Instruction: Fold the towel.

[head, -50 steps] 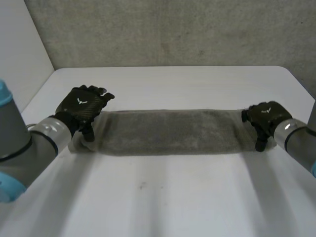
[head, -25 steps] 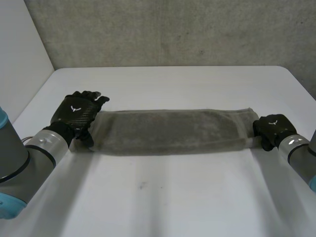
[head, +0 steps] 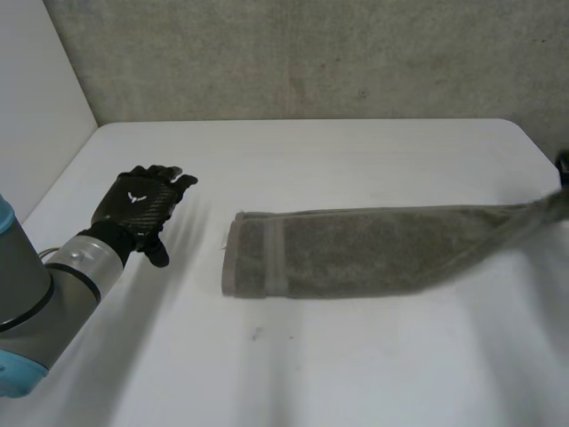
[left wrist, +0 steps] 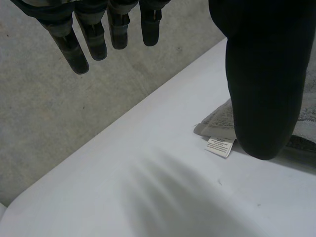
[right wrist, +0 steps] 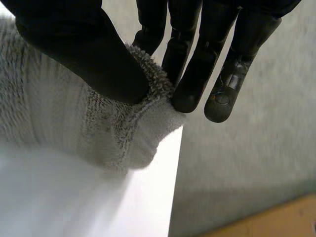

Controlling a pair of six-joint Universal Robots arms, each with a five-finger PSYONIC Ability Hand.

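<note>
While our left hand hangs open, our right hand has dragged the pinched grey terry towel toward the white table's right edge.

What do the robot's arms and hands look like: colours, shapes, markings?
The left hand is black, with a woven-looking back that bears a small white mark. Its wrist is a silver ring, and the left arm is a thick grey tube with a light-blue cap. The right hand is black too.

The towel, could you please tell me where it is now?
In the head view the towel stretches across the middle and right of the table, its right end pinched in the right hand, its left end clear of the left hand.
</note>
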